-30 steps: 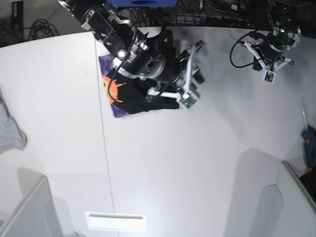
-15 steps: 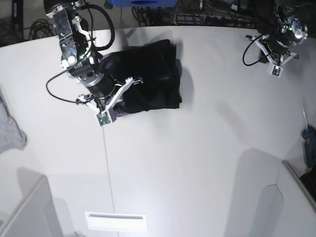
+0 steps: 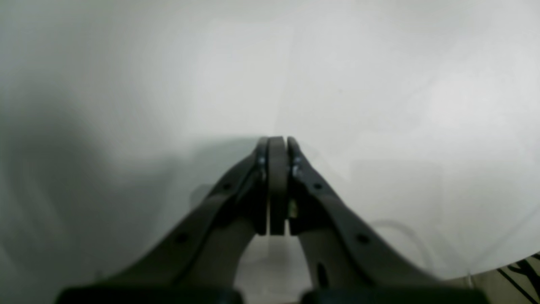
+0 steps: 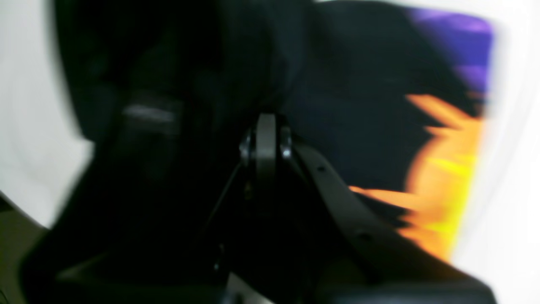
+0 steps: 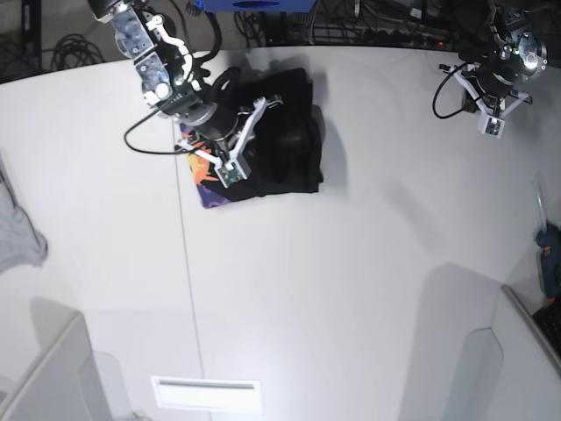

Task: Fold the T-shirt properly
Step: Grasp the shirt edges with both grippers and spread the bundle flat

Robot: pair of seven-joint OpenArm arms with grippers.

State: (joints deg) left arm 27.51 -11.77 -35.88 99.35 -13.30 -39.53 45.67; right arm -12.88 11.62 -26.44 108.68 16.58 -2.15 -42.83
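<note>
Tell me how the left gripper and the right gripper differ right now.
The right gripper hangs over the black T-shirt; the left gripper is over bare white table, far from the shirt. The right wrist view is motion-blurred; the left one is steady. Both are shut, holding nothing.

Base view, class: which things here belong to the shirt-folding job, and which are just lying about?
Part of the job:
- T-shirt, black, sun print showing at its edge
- right claw, shut, over the shirt
- left claw, shut, empty

Lying about:
- light grey cloth
- blue tool
</note>
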